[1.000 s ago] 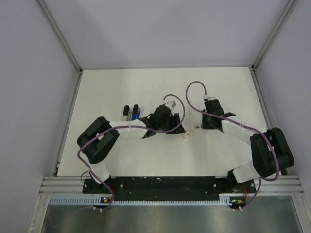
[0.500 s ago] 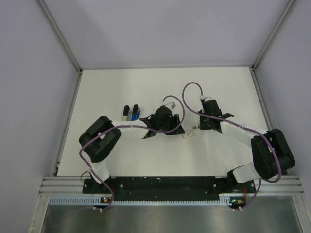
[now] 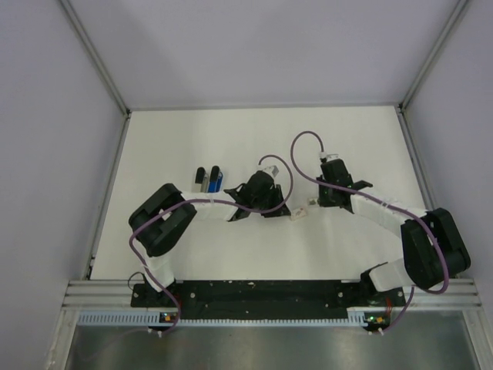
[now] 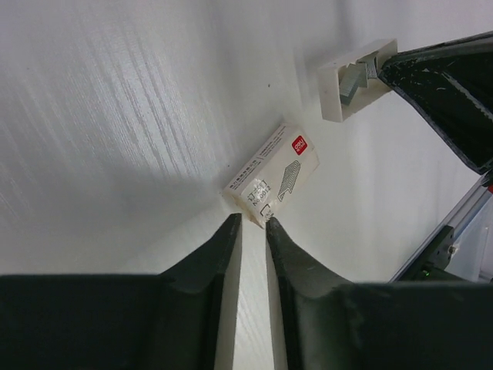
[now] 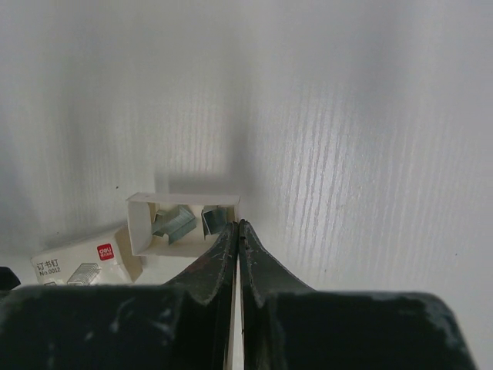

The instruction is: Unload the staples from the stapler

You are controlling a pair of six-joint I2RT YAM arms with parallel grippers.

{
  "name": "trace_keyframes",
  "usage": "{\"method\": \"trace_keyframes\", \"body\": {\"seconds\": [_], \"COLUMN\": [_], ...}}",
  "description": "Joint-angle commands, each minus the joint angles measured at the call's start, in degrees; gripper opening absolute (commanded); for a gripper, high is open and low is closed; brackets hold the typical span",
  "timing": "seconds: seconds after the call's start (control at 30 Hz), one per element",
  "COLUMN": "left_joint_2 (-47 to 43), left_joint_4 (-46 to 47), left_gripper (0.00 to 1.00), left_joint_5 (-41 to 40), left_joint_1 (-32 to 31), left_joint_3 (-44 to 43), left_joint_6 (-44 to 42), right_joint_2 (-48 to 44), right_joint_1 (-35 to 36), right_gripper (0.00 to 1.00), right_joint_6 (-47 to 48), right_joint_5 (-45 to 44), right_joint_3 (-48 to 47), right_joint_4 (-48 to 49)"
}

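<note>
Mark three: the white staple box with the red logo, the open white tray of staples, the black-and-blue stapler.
White staple box with red logo (image 4: 273, 173): left wrist view, printed top face.
Open white tray of staples (image 5: 140, 227): right wrist view, its left wall.
Black-and-blue stapler (image 3: 216, 178): top external view, its blue part.

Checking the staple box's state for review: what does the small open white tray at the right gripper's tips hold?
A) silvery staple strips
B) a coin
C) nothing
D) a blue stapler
A: the right wrist view shows silvery staple strips lying inside the tray, just left of the shut right gripper.
</note>
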State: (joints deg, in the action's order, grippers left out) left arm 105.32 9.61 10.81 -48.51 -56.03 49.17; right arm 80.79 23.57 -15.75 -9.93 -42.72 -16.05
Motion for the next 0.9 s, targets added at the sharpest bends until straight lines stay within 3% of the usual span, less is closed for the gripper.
{"method": "trace_keyframes", "body": {"seconds": [0.0,0.1,0.87], "left_joint_2": [-1.5,-2.0,2.9], "left_joint_4": [0.2,-1.2,-5.1], "left_gripper": [0.19,0.00,0.00], "left_joint_5": [-1.7,-2.5,-3.7], "left_joint_1": [-0.4,-0.6,-1.7], "left_joint_3": [0.7,1.1,-4.5], "left_joint_6": [-0.1,-0.6,-2.2], "right_joint_2": [-1.7,-1.9,-1.2], "right_joint_1": [0.7,0.8,2.4], "right_gripper": [0.00,0.00,0.00], "right_joint_6": [-1.3,-1.8,-5.4], "right_joint_5": [-2.8,-3.1,-1.9], "right_joint_3": [-0.7,-1.0,-0.4], "right_joint_4": [-1.0,-1.9,-2.1]}}
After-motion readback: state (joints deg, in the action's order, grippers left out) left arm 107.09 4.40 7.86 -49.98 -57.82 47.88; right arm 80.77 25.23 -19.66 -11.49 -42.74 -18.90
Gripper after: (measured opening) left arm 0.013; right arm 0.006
